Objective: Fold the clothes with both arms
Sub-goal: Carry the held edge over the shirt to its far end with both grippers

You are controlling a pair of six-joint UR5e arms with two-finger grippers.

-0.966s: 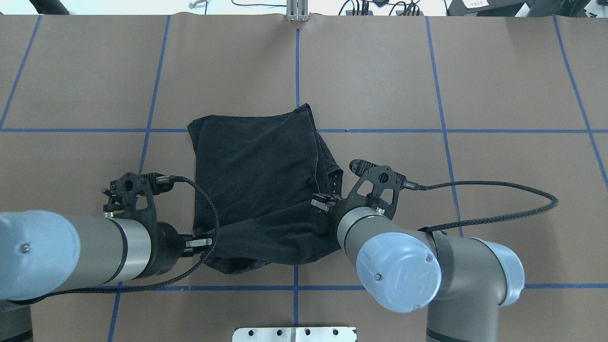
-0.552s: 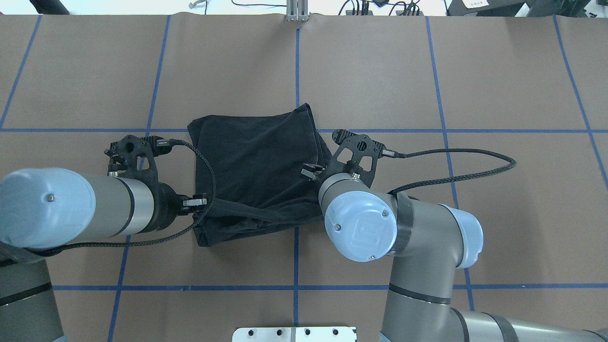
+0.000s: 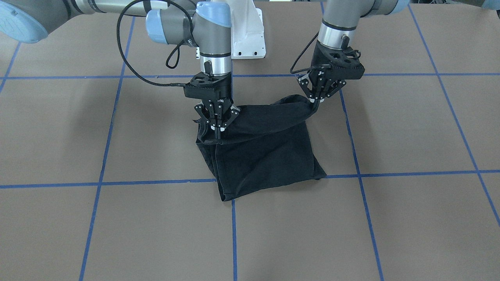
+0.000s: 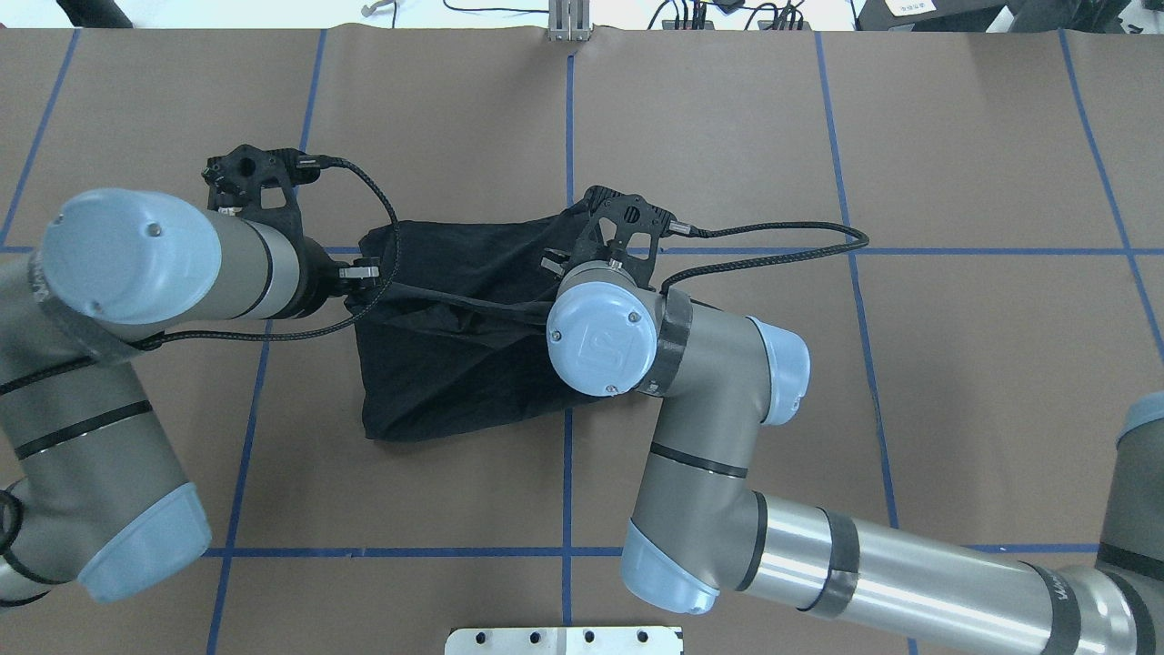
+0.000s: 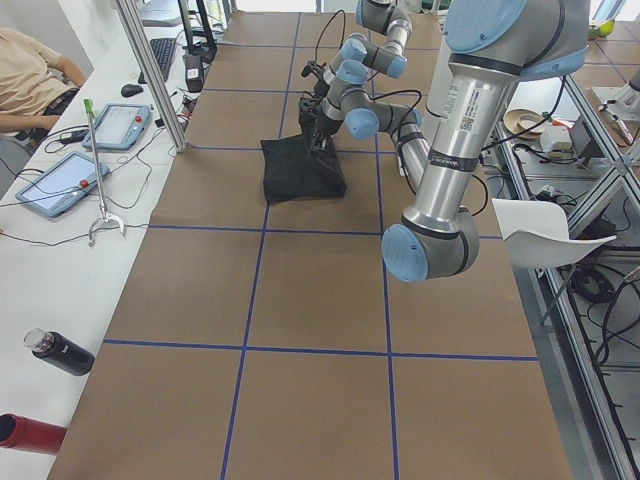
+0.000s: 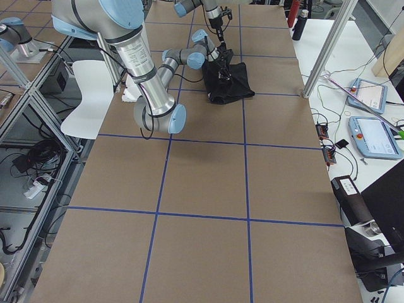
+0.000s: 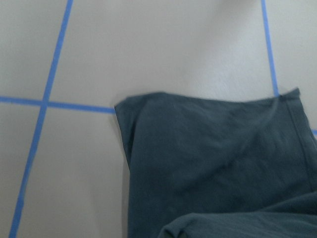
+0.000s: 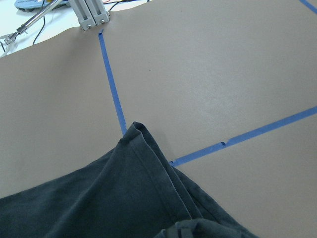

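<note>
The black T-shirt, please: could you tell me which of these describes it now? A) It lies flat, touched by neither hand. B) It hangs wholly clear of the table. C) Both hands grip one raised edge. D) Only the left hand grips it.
C: the left hand and the right hand each pinch a raised edge of the T-shirt, stretched between them, while the rest lies on the table.

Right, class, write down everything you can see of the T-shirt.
The T-shirt is plain black, soft and cotton-like, no print showing. It is partly folded: most lies flat on the brown table, while one edge is raised, pinched at its ends by the left gripper and right gripper, sagging between them above the flat part.
</note>
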